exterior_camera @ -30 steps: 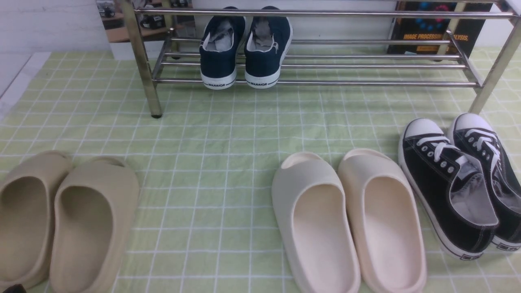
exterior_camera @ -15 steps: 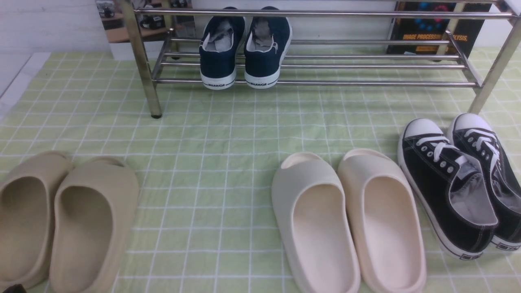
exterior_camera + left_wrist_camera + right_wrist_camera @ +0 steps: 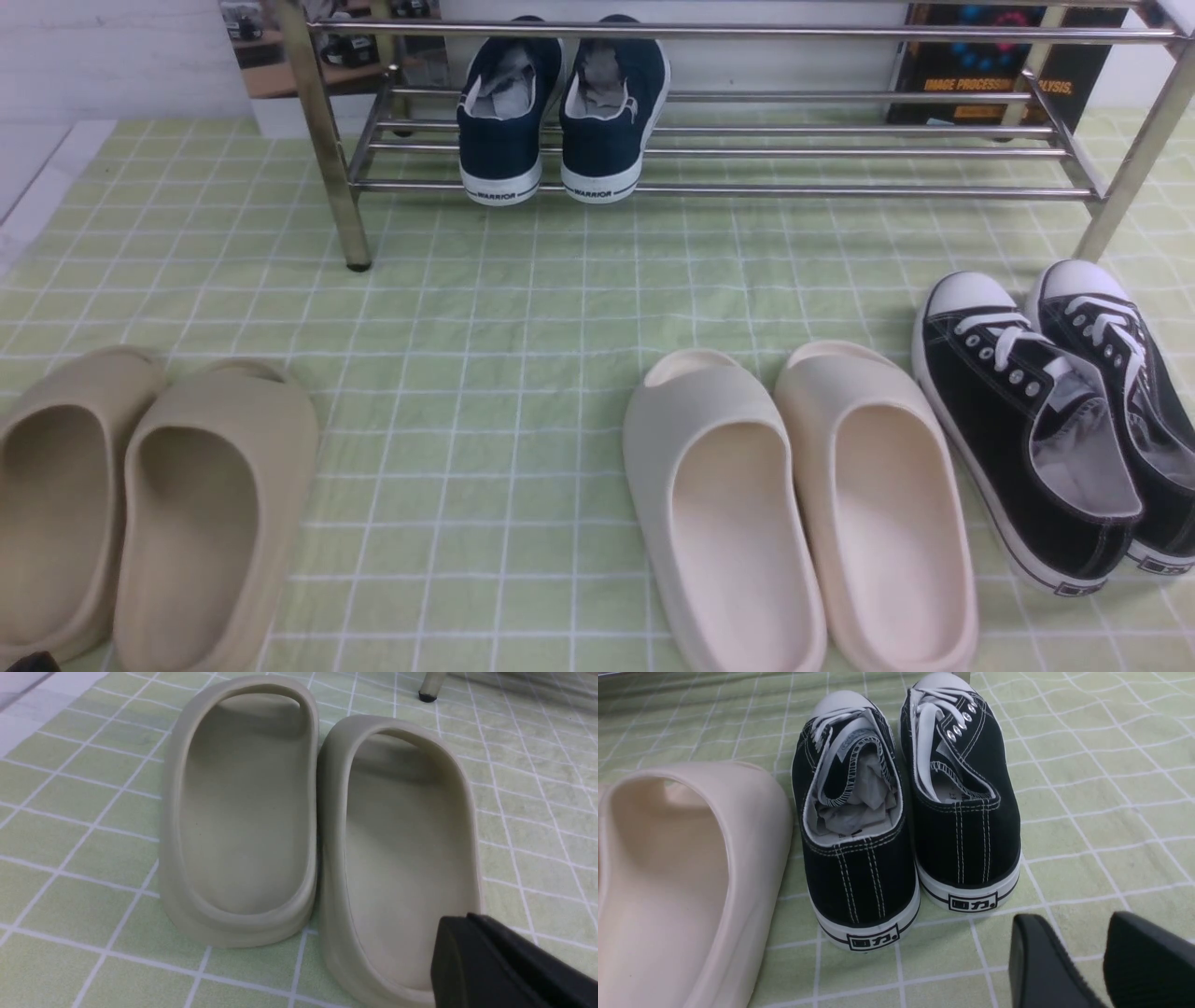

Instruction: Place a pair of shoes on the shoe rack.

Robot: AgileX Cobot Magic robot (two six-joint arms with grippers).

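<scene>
Our left gripper point(image 3: 472, 938) sits low and near on the left, its dark fingers pressed together on nothing, just above the heel of the nearer beige slide. Our right gripper point(image 3: 1083, 952) rests low and near on the right, its two black fingers parted by a narrow gap and holding nothing, just behind the heels of the black lace-up sneakers point(image 3: 906, 812). Moving outward and farther away, the pair of shoes point(image 3: 560, 112), navy with white soles, stands side by side on the lower bars of the shoe rack point(image 3: 840, 191), toward its left end, heels facing us and hanging slightly over the front bar. We judge the placing done; what remains is to keep both arms drawn back and low, clear of the rack's legs, so nothing nudges the navy heels off the front bar. Counting: two navy shoes on the rack, two beige slides point(image 3: 140, 504) near left, two cream slides point(image 3: 803, 504) near centre-right, two black sneakers near right, one rack, all on one green checked cloth point(image 3: 523, 299).
</scene>
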